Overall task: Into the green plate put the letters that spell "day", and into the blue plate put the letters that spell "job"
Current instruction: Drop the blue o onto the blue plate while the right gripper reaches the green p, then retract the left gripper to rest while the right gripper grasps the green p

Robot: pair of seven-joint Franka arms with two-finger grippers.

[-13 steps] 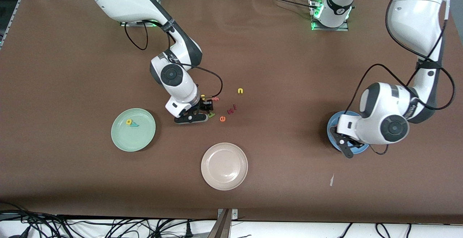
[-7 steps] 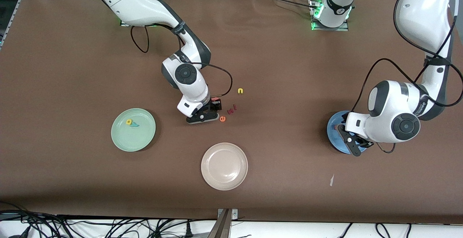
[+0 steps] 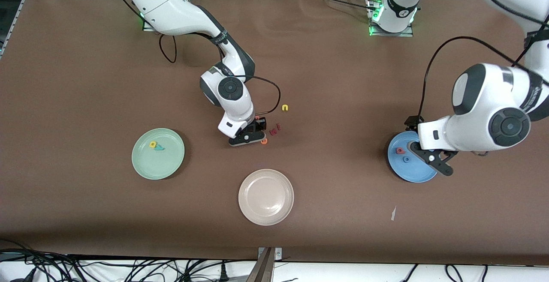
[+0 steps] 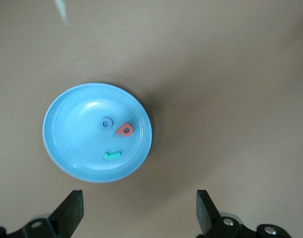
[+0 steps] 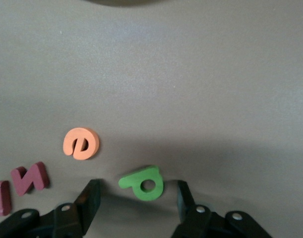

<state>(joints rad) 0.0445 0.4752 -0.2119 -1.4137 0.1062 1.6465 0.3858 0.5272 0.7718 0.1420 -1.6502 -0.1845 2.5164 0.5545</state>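
Observation:
The dark green d (image 5: 144,182) lies flat on the table between the fingers of my right gripper (image 5: 137,196), which is open and touches it on neither side. In the front view that gripper (image 3: 248,138) hides the d. The green plate (image 3: 141,162) holds the yellow a (image 3: 152,144) and the teal y (image 3: 160,147). The blue plate (image 4: 72,153) holds the blue o (image 4: 107,122), the pinkish-red b (image 4: 125,130) and the teal j (image 4: 111,155). My left gripper (image 4: 139,215) hangs open and empty over the blue plate's (image 3: 403,168) rim.
An orange e (image 5: 81,143) and two dark red letters (image 5: 28,178) lie beside the d. A yellow u (image 3: 285,107) sits farther from the camera. The beige plate (image 3: 266,196) stands nearer the camera, between the two coloured plates.
My left gripper opened, lifted and drew back toward the left arm's end, uncovering the b in the blue plate. My right gripper slid along the letters and now straddles the d.

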